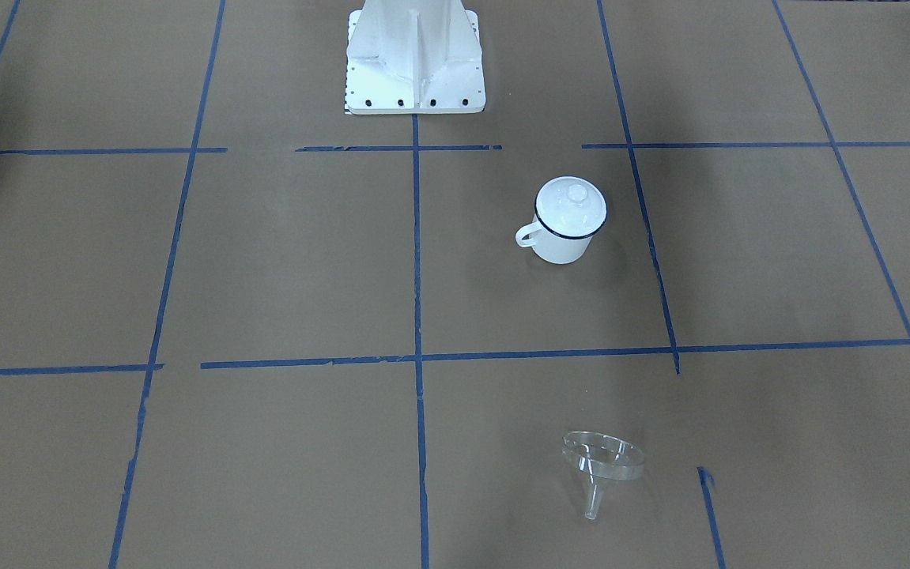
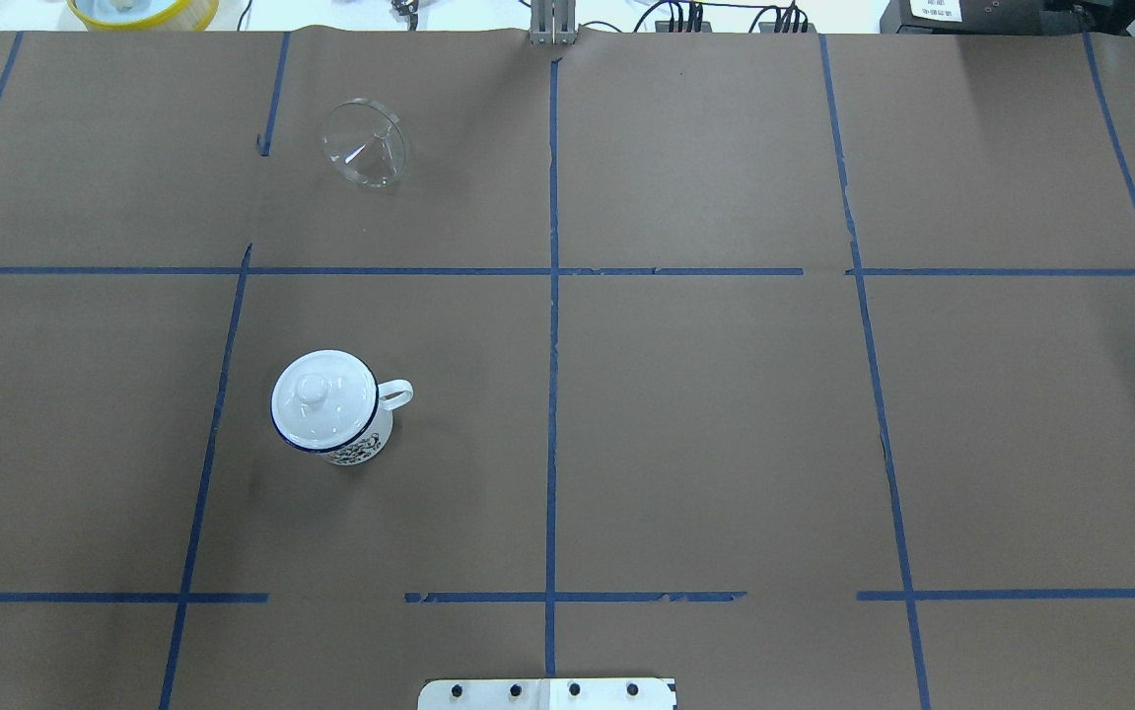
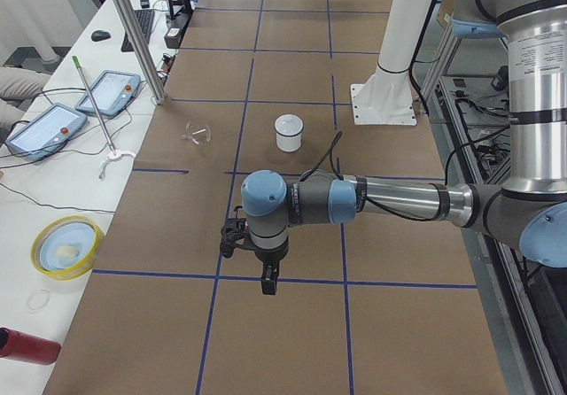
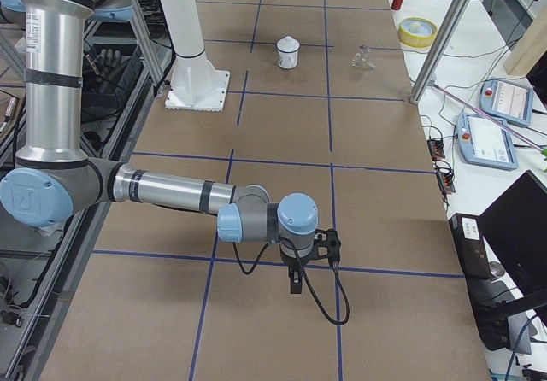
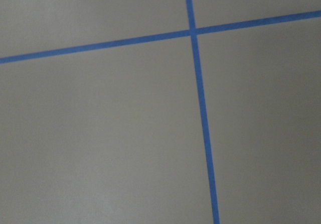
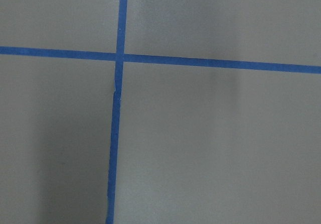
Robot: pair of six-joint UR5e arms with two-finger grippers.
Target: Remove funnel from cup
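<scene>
Funnel out, on its side on bench, well apart from cup
Left end effector, right end effector far off, grip can't tell; task looks done, no next grab req'd

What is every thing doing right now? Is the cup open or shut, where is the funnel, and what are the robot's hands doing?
funnel: out of the cup, lying on its side on the table.
cup: upright, covered by a lid.
lid: sitting on the cup.
left gripper: over the table, far from cup and funnel; open or shut, cannot tell.
right gripper: the same.
</scene>
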